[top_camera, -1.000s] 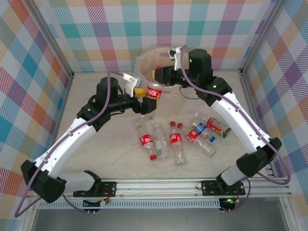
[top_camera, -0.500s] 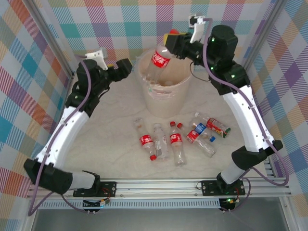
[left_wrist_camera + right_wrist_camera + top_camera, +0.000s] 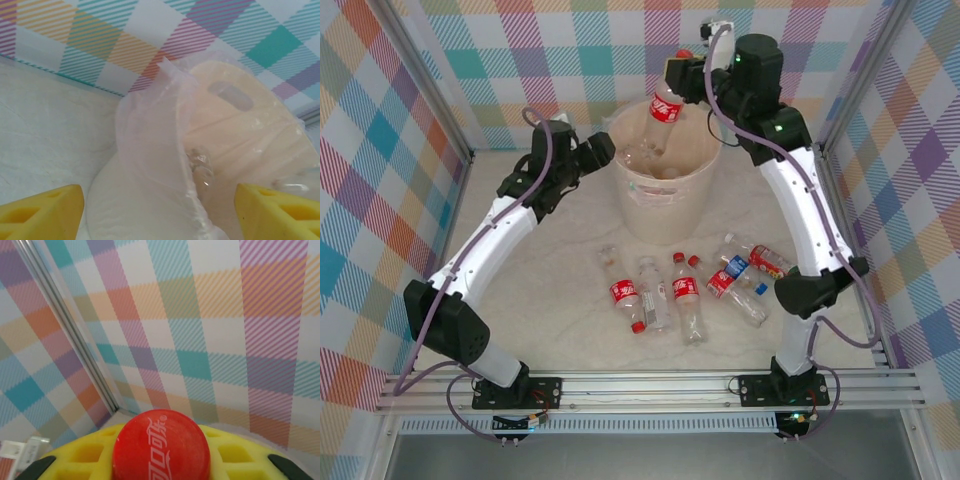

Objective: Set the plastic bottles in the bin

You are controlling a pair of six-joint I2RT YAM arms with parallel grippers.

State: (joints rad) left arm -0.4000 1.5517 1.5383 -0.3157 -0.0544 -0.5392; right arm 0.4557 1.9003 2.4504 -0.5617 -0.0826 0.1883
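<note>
Several small clear plastic bottles (image 3: pixel 686 295) lie loose on the pale table (image 3: pixel 540 300) in the lower centre of the top view. Most have red labels and red caps, and there is one blue-labelled bottle (image 3: pixel 725 275) among them. They lie in front of the large round cream plastic bin (image 3: pixel 660 210), which stands at upper centre with a clear liner (image 3: pixel 150 145) draped over its rim and a few bottles inside.

The right tool (image 3: pixel 678 70) is at the top of the frame, above the bin's far rim. It is clamped near the top of a red-labelled clear bottle (image 3: pixel 665 108) that hangs tilted over the bin's mouth. In the right wrist view, its red cap (image 3: pixel 161 445) sits between the yellow pads (image 3: pixel 85 455).

The left tool (image 3: pixel 600 152) is just beside the bin's left rim, its jaws wide and holding nothing. Its yellow fingertips (image 3: pixel 45 207) show at the bottom corners of the left wrist view.
</note>
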